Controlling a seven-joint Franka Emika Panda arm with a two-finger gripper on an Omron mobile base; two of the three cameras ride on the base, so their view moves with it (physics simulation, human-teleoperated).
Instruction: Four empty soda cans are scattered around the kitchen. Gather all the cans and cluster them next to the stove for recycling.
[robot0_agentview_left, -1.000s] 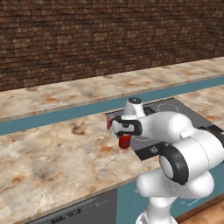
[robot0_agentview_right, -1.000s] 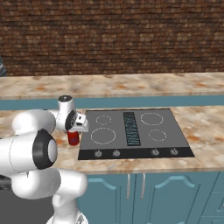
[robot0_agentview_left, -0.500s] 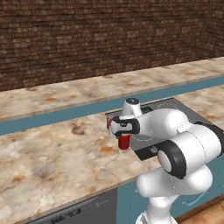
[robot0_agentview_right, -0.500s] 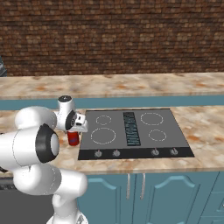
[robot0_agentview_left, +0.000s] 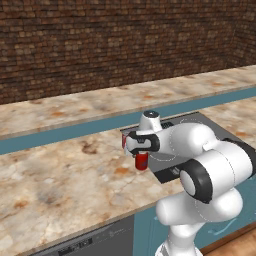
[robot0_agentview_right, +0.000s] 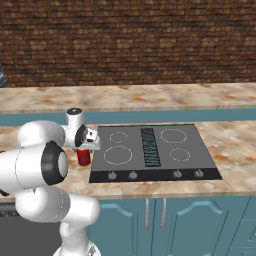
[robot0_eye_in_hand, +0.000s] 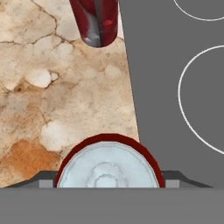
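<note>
small red cylindrical soda can (robot0_eye_in_hand: 108, 168) sits between the gripper (robot0_agentview_left: 141, 152) jaws, seemingly gripped — just beside the flat black glass stove (robot0_agentview_right: 156, 150) edge, over beige marbled counter (robot0_agentview_left: 60, 185). a second red can (robot0_eye_in_hand: 94, 22) stands nearby, so the cluster's forming here.

The white arm rises from the base, folds at a bulky dark-ringed elbow, and reaches forward and left, low over the surface (robot0_agentview_left: 75, 175). The wrist ends in a short upright white cylinder with a dark cap. Below it the tool (robot0_agentview_left: 141, 159) points straight down, its jaws partly spread on either side of a can (robot0_agentview_left: 142, 161) that stands between them. In the hand view the can's (robot0_eye_in_hand: 109, 168) silver top sits centred between the fingers; whether the pads press its sides cannot be told.
</note>
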